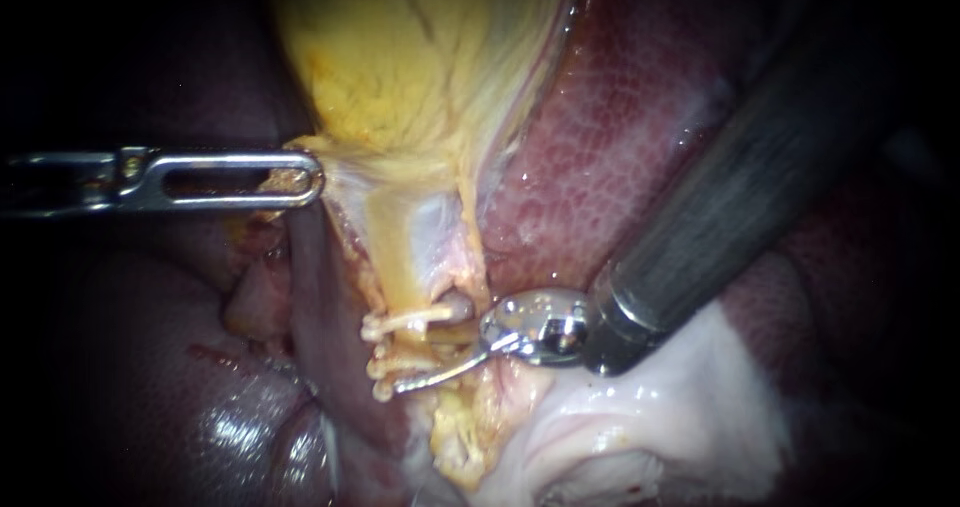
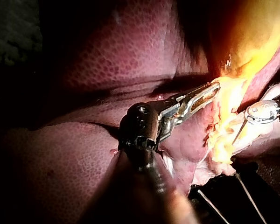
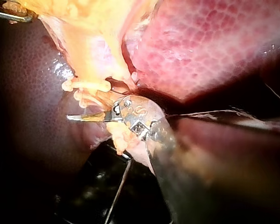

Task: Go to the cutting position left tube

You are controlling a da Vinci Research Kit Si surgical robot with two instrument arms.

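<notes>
Tube (image 1: 405, 277) runs down from the bottom of the yellow gallbladder (image 1: 400, 57), just left of centre in my endoscope view, a pale cream strand. Cream clips (image 1: 405, 320) cross it, one higher and a couple lower, with a short stretch of tube showing between them.

My right instrument (image 1: 428, 357) comes in from the upper right, its thick dark shaft ending in a shiny wrist just beside the clips. Its two thin blades are spread, with a gap between them. The lower blade lies along the lower clips and the upper one sits near the higher clip. The clipped stretch of tube is in that gap, but I can't tell whether either blade touches it. The right wrist view shows the same: the long blade pointing past the clips, wrist close against the yellow tissue.

Over on the left, my left instrument (image 1: 300, 179) lies level, its slotted jaws pressed together on the lower edge of the gallbladder. A bit of yellow tissue is pinched at the tip.

Dark red mottled liver (image 1: 620, 137) lies behind and to the right of the tube. Glossy whitish tissue (image 1: 640, 407) sits under the right shaft.
</notes>
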